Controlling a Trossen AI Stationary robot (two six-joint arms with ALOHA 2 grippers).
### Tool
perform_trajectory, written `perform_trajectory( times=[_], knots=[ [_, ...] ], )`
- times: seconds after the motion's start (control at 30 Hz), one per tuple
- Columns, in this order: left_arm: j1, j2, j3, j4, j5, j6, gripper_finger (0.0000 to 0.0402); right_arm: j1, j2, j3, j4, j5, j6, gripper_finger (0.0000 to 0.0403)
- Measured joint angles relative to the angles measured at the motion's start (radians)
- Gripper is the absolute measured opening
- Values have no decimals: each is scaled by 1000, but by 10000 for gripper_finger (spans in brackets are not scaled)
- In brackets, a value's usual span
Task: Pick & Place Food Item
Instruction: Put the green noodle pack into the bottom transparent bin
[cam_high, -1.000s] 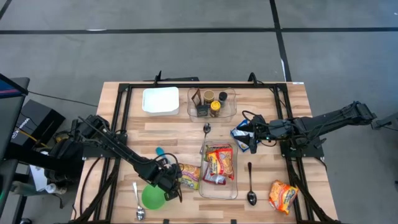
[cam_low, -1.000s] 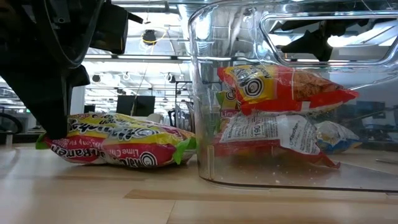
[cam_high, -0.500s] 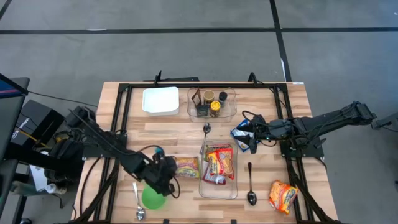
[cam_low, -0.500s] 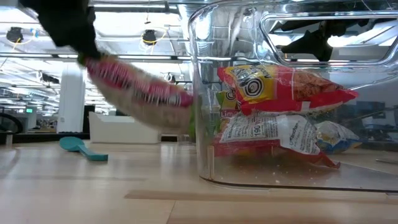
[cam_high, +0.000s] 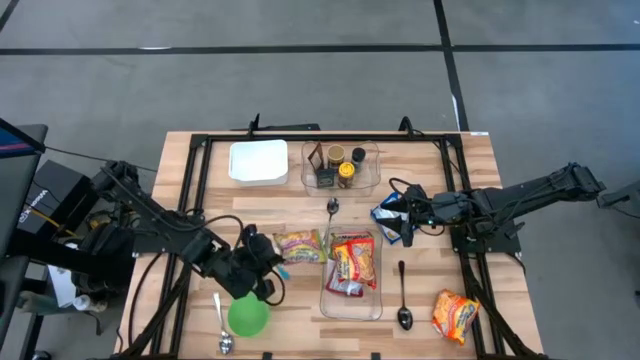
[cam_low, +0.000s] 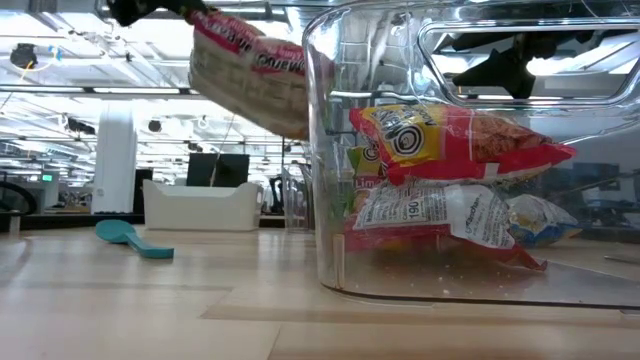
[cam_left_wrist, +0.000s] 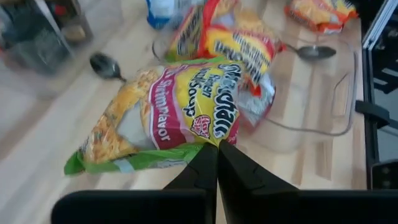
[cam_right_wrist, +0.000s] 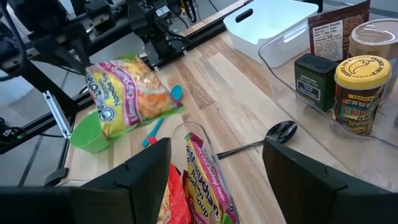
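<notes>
Noodle pack in the air
Left hand (cam_left_wrist: 217, 148) clamped on the ramen packet (cam_high: 299, 246), just left of the clear bin (cam_high: 352, 306); right hand (cam_right_wrist: 214, 163) open, far right.

Yellow/pink ramen pkt (cam_high: 299, 246) held off table, tilted, just left of clear bin (cam_high: 351, 306) w/ pkts.

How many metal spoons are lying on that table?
3. One metal spoon lies just below the clear condiment bin, one lies right of the clear noodle bin, and one lies near the front edge beside the green bowl. Others could be hidden under the arms.
</notes>
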Motion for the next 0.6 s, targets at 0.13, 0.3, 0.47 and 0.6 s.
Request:
perform_trajectory(
  times=[0.13,0.3,0.47,0.6],
  knots=[
    [11,-5,0,57,-26,61,0,1,0,0,7,0,-1,248],
    [40,-5,0,123,-28,114,0,4,0,0,34,1,-36,248],
    [81,-5,0,173,-31,116,0,43,0,0,155,0,-158,248],
    [118,-5,0,191,-31,117,0,93,3,0,227,0,-248,248]
  ],
)
